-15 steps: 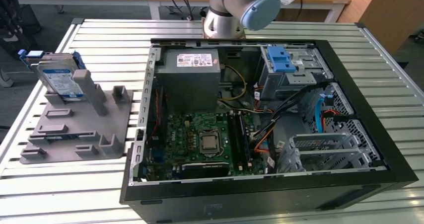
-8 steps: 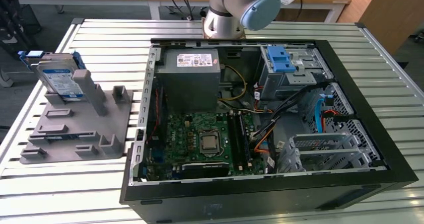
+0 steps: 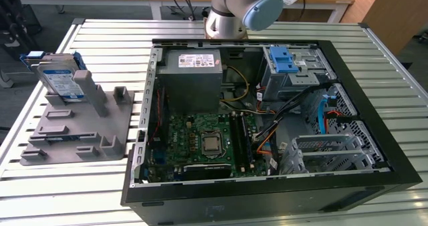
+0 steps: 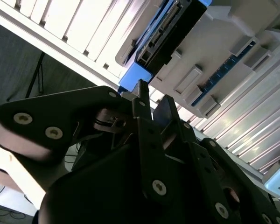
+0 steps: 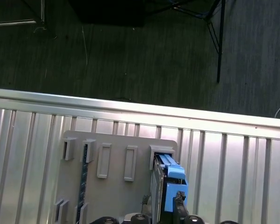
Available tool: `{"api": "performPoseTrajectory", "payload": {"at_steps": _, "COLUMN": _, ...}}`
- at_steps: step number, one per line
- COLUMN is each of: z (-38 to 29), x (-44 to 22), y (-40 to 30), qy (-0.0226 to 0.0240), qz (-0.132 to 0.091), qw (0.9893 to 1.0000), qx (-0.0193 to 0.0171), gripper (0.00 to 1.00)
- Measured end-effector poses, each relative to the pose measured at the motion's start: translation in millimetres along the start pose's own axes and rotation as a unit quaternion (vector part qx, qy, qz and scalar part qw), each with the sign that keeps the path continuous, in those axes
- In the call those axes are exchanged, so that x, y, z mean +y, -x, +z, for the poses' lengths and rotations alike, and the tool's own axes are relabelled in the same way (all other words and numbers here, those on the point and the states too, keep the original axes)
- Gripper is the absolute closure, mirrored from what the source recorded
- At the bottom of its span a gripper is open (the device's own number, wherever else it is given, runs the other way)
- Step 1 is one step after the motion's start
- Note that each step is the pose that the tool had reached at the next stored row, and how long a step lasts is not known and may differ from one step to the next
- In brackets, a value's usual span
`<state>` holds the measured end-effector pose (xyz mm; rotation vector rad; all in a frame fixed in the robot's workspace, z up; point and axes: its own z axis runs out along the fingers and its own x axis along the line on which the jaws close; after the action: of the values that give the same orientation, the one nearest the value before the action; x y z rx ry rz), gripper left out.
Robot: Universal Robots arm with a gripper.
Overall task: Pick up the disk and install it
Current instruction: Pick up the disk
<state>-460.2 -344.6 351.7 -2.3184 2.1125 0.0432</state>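
The gripper is seen in the second wrist view, pointed down at the slatted metal worktop; whether it is open or closed cannot be told. Straight ahead of the gripper, the disk is stood on edge in a slot at one end of a grey holder, with its blue end turned toward the gripper. Contact between gripper and disk cannot be made out. In the first wrist view the disk is shown from above, its silver body and blue rails set in the end slot of the holder, with the holder's other slots spread away from the gripper to one side. In the exterior view the disk is seen upright in the holder, its white-and-blue label exposed. Beside the holder, farther from the gripper than the disk, an open case is laid on the worktop, and a drive cage with a blue latch is seen inside it.
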Motion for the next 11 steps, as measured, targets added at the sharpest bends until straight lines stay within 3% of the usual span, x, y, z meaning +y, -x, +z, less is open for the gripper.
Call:
{"api": "performPoseTrajectory", "payload": {"at_steps": 3, "z": 1.4, "x": 0.4, "y": 0.0, "qy": -0.0043, "qz": -0.001, "qw": 1.0000, "qx": 0.0004, "gripper": 0.67}}
{"api": "performPoseTrajectory", "payload": {"at_steps": 4, "z": 1.6, "x": 0.3, "y": 0.0, "qy": -0.0048, "qz": -0.001, "qw": 1.0000, "qx": 0.0005, "gripper": 0.67}}
{"api": "performPoseTrajectory", "payload": {"at_steps": 5, "z": 1.8, "x": 0.3, "y": 0.0, "qy": -0.0048, "qz": -0.001, "qw": 1.0000, "qx": 0.0006, "gripper": 0.61}}
{"api": "performPoseTrajectory", "payload": {"at_steps": 10, "z": 2.0, "x": 0.4, "y": 0.0, "qy": -0.0047, "qz": -0.001, "qw": 1.0000, "qx": 0.0008, "gripper": 0.60}}
{"api": "performPoseTrajectory", "payload": {"at_steps": 11, "z": 2.0, "x": 0.4, "y": 0.0, "qy": -0.0048, "qz": -0.001, "qw": 1.0000, "qx": 0.0007, "gripper": 0.54}}
